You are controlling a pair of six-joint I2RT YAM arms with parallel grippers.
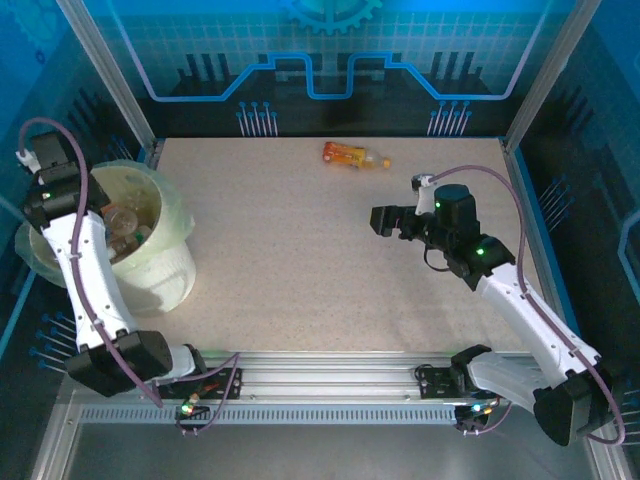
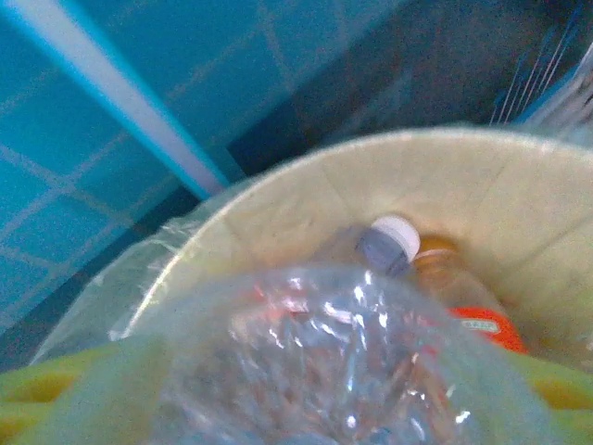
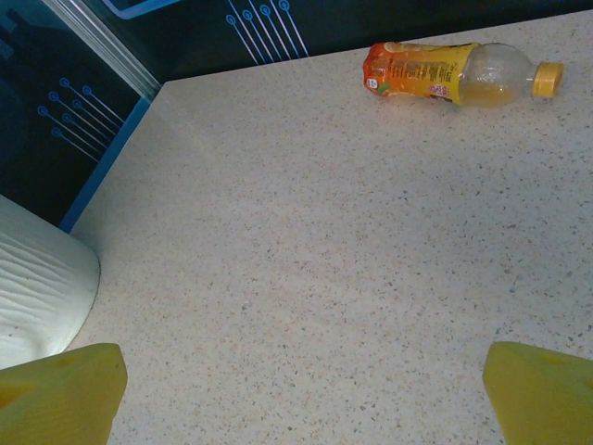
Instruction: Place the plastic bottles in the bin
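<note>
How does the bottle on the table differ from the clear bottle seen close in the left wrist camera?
The table bottle lies on its side, alone, far from the bin; the clear bottle is over the bin's opening. The table bottle has an orange label; the clear bottle looks crumpled. Both are plastic.

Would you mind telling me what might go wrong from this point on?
1. The crushed clear bottle sits between the fingers of the left tool above the bin, which already holds several bottles; it may bounce off them and out.
2. The orange-labelled bottle lies on its side near the far edge of the table, so it may roll away as the open right tool closes on it.
</note>
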